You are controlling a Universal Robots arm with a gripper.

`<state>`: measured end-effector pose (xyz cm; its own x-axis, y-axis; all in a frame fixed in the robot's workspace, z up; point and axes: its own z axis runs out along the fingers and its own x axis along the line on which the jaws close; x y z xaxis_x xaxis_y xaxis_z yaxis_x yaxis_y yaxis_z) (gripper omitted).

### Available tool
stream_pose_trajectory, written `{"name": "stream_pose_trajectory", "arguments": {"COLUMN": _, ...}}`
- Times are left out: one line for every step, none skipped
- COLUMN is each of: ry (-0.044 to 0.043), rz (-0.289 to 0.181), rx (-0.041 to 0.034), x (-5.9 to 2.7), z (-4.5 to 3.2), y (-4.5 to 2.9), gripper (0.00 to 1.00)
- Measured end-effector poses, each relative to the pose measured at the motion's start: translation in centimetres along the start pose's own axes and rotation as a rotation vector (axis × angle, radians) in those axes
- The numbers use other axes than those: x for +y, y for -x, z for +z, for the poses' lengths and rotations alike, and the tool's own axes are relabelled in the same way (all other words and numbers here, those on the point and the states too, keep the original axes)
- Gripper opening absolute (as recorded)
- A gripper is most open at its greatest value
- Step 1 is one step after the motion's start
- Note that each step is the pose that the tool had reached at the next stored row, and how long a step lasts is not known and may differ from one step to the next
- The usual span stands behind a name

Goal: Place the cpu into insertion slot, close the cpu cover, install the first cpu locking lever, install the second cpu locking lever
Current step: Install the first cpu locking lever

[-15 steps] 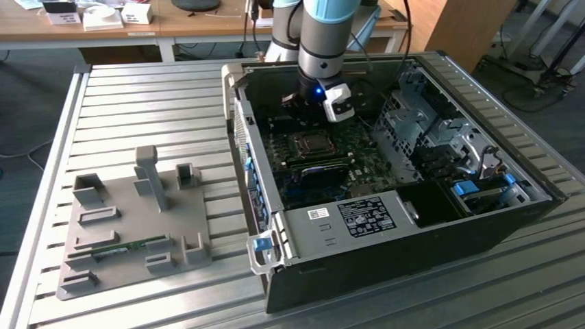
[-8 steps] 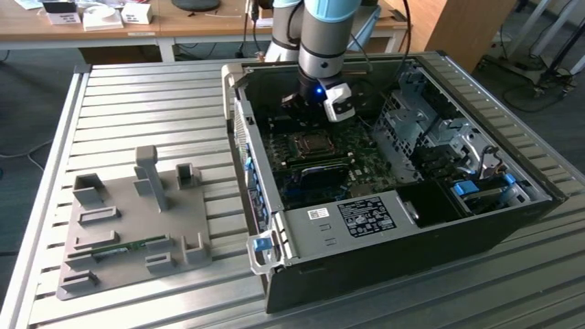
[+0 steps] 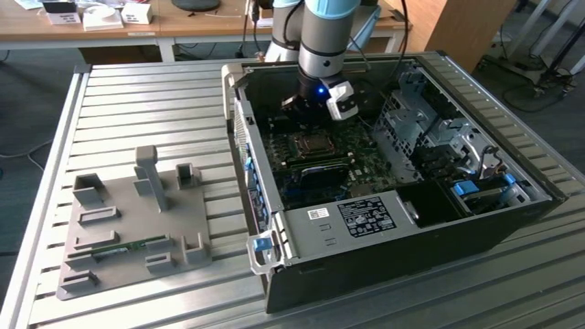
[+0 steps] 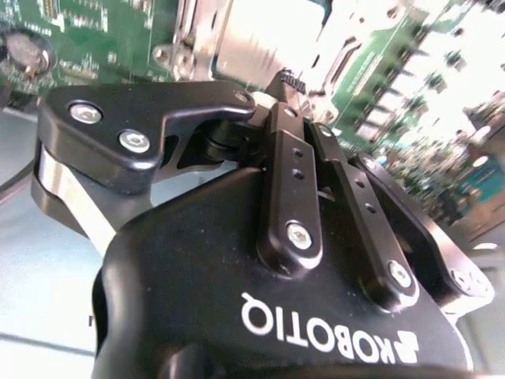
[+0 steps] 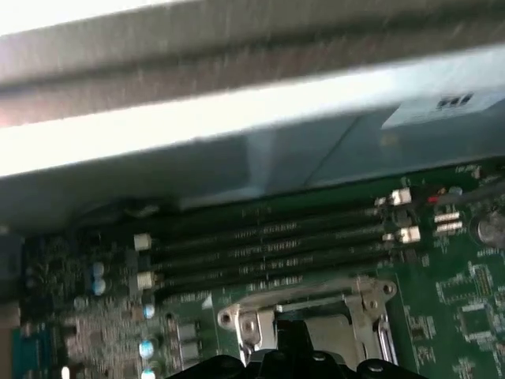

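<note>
One clenched pincer hangs low over the insertion slot, at its twelve o'clock, where we judge it works the cpu cover.

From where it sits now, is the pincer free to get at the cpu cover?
Probably yes. The pincer sits right over the cpu cover inside the open computer case, and nothing shows between them.

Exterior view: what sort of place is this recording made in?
Most likely a robotics lab or workshop. An open computer case lies on a slatted metal table, a grey holder for parts sits beside it, and a wooden desk with cables stands behind.
</note>
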<state>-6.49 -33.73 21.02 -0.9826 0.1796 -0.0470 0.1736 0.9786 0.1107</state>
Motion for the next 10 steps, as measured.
{"name": "stream_pose_trajectory", "arguments": {"ry": -0.0007, "rz": -0.003, "rx": 0.0002, "x": 0.00, "z": 0.00, "y": 0.00, "gripper": 0.11}}
{"name": "stream_pose_trajectory", "arguments": {"ry": -0.0007, "rz": -0.004, "rx": 0.0003, "x": 0.00, "z": 0.00, "y": 0.00, "gripper": 0.11}}
{"name": "stream_pose_trajectory", "arguments": {"ry": -0.0007, "rz": -0.007, "rx": 0.0007, "x": 0.00, "z": 0.00, "y": 0.02, "gripper": 0.11}}
{"name": "stream_pose_trajectory", "arguments": {"ry": -0.0005, "rz": -0.012, "rx": 0.0012, "x": 0.01, "z": 0.00, "y": 0.08, "gripper": 0.11}}
{"name": "stream_pose_trajectory", "arguments": {"ry": -0.0002, "rz": -0.017, "rx": 0.0018, "x": 0.04, "z": 0.02, "y": 0.23, "gripper": 0.11}}
{"name": "stream_pose_trajectory", "arguments": {"ry": 0.0001, "rz": -0.023, "rx": 0.0024, "x": 0.08, "z": 0.03, "y": 0.41, "gripper": 0.11}}
{"name": "stream_pose_trajectory", "arguments": {"ry": 0.0004, "rz": -0.028, "rx": 0.0031, "x": 0.11, "z": 0.04, "y": 0.61, "gripper": 0.11}}
{"name": "stream_pose_trajectory", "arguments": {"ry": 0.0007, "rz": -0.034, "rx": 0.0037, "x": 0.15, "z": 0.06, "y": 0.84, "gripper": 0.11}}
{"name": "stream_pose_trajectory", "arguments": {"ry": 0.0009, "rz": -0.039, "rx": 0.0042, "x": 0.19, "z": 0.07, "y": 1.05, "gripper": 0.11}}
{"name": "stream_pose_trajectory", "arguments": {"ry": 0.0012, "rz": -0.045, "rx": 0.0049, "x": 0.21, "z": 0.09, "y": 1.20, "gripper": 0.11}}
